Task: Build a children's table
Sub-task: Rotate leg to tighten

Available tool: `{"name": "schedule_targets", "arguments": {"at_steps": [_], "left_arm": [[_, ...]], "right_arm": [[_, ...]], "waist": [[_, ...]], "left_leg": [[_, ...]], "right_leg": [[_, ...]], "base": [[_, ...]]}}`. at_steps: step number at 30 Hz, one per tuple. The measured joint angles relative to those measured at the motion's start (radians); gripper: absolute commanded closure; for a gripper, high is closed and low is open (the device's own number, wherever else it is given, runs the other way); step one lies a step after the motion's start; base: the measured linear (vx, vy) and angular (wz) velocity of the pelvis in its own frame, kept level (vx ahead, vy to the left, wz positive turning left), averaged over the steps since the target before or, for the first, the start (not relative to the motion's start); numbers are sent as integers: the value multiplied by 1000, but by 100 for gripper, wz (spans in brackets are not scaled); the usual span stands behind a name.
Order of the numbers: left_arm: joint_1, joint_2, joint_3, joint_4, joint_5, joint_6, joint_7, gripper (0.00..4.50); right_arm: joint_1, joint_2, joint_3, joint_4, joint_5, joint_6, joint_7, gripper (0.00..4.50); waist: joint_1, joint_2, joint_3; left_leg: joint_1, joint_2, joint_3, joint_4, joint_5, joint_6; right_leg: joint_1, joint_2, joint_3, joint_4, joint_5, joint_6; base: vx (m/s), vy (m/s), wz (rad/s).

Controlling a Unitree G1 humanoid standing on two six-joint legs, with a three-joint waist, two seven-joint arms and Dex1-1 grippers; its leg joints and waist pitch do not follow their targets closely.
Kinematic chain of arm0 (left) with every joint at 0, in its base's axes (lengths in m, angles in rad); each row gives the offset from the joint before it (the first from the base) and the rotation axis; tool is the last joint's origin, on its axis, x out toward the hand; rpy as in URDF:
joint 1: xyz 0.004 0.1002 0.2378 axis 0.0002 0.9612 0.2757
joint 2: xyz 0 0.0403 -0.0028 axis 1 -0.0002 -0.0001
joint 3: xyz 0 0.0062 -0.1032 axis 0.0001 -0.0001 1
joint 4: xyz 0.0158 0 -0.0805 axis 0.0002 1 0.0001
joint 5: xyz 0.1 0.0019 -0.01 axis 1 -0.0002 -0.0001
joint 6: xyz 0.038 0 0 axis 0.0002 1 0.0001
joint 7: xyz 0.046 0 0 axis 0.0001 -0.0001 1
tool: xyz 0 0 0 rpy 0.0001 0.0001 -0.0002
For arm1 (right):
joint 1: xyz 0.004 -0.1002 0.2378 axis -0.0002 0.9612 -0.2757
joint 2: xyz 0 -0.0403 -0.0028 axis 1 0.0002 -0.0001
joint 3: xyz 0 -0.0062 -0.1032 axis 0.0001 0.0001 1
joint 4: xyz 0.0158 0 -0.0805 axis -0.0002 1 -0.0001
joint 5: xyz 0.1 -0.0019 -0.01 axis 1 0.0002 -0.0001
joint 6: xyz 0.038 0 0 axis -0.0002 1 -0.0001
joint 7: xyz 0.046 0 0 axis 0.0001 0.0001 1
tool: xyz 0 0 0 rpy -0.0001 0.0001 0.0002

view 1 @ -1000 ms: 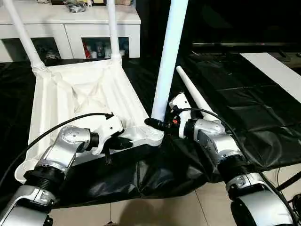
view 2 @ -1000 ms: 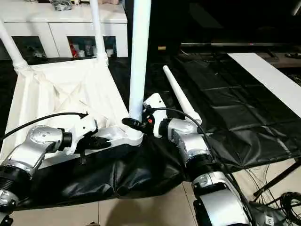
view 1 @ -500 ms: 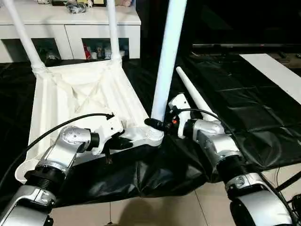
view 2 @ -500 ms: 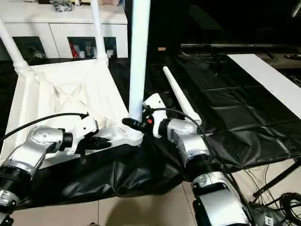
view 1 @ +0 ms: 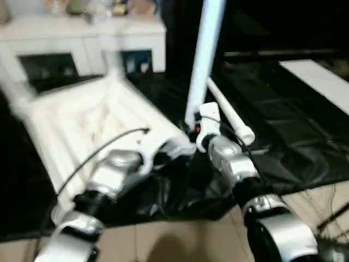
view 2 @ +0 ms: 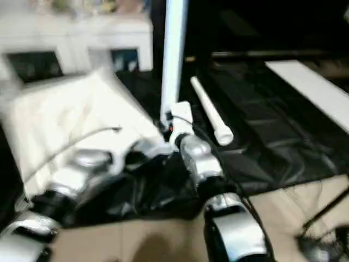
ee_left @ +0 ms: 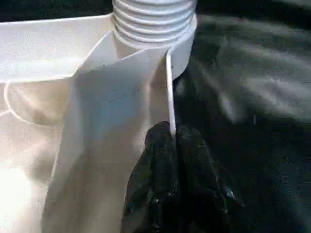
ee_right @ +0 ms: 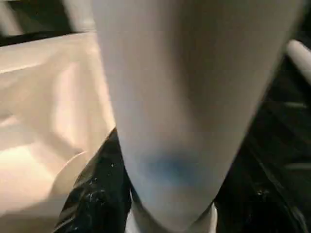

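The right gripper [ee_right: 160,194] has its two black fingers [ee_right: 95,194] either side of the upright leg [view 1: 204,60], clamped around its lowest part just above the near right corner socket [ee_left: 155,24] of the upturned tabletop [view 1: 92,120]. The left gripper [ee_left: 172,145] is pressed together on the thin rim of the tabletop right beside that same socket, whose ribbed collar shows just beyond the fingertips.

The step in hand looks like turning the tabletop on the sheet, with this leg already standing in its socket. To do it well, the left grip should move the rim along with the right, as both swing the tabletop round on the black sheet [view 1: 283,131]. The right gripper should keep the leg standing straight in the socket; any lean would likely strain the ribbed joint or lever the corner up. Guiding the tabletop round by the leg's base is safer than hauling higher up on the long tube.

The tabletop lies underside up on the black sheet, left of centre. A loose leg [view 1: 226,112] lies on the sheet just right of the held one, pointing away, within easy reach for the next corner. A white cabinet [view 1: 82,43] stands at the far left.
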Motion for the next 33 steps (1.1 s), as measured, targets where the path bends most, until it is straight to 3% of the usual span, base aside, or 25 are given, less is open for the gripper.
{"name": "schedule_targets", "arguments": {"at_steps": [4, 9, 13, 33], "left_arm": [[-1, -21, -2, -12, 12, 53, 42, 450], [-2, -28, -4, -45, 27, 105, 64, 450], [-2, -29, -4, -55, 27, 118, 74, 450], [16, -3, -22, -110, 28, 127, 70, 450]], "right_arm": [[-29, 15, -19, 48, 5, 9, -50, 264], [-46, 26, -31, 67, 2, 8, -72, 264], [-61, 28, -38, 82, 1, 8, -74, 264], [-87, 26, -33, 102, -51, -2, -20, 264]], "waist": [[-9, -4, -3], [-17, -8, -5], [-18, -12, -7], [-24, -10, -6]], "left_leg": [[3, 10, 9, -15, 0, 0], [3, 13, 19, -28, 0, 0], [2, 13, 21, -33, 0, 0], [2, 14, 23, -39, 0, 0]], "right_leg": [[16, 8, -1, -36, 25, -6], [17, 8, 0, -50, 26, -1], [18, 8, 0, -51, 30, 1], [16, 8, 0, -58, 30, 3]], "base": [[0, 0, 0], [0, 0, 0], [0, 0, 0], [0, 0, 0]]}}
